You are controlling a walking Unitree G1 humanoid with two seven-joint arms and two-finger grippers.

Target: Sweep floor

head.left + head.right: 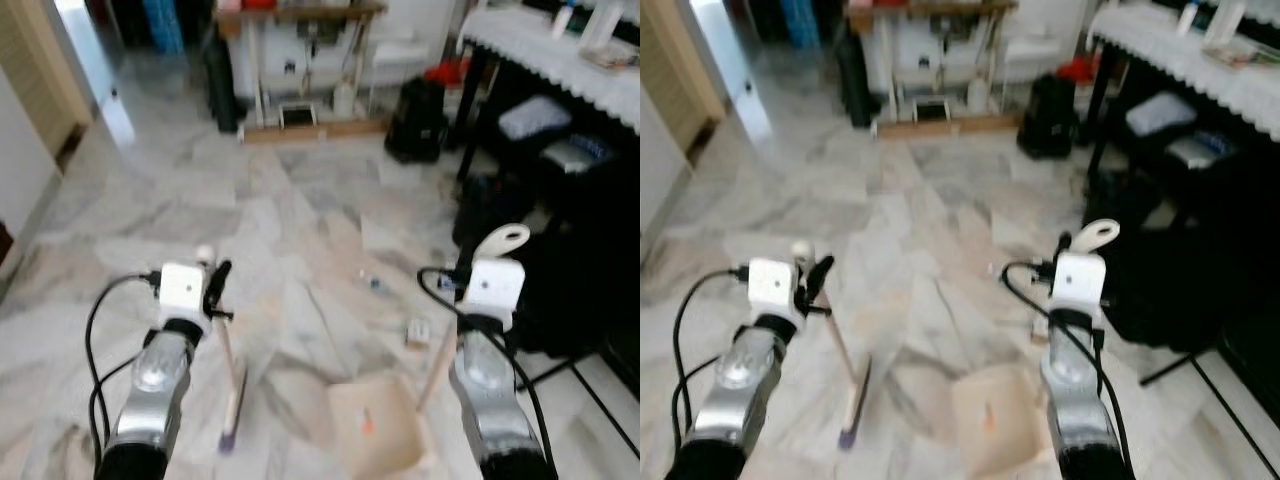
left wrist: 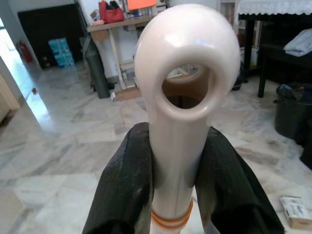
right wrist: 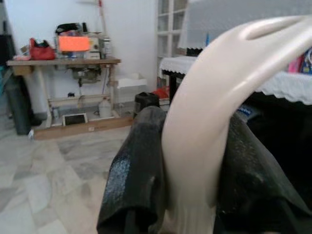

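Both eye views look forward and down from the head over the marble floor (image 1: pixel 300 200), sharing one scene, slightly offset sideways: both arms in front, the far worktop (image 1: pixel 300 15) at the top. The left wrist view sits very close behind the broom handle (image 2: pixel 187 97), facing that worktop. The right wrist view is as close behind the dustpan handle (image 3: pixel 209 122), also facing it.
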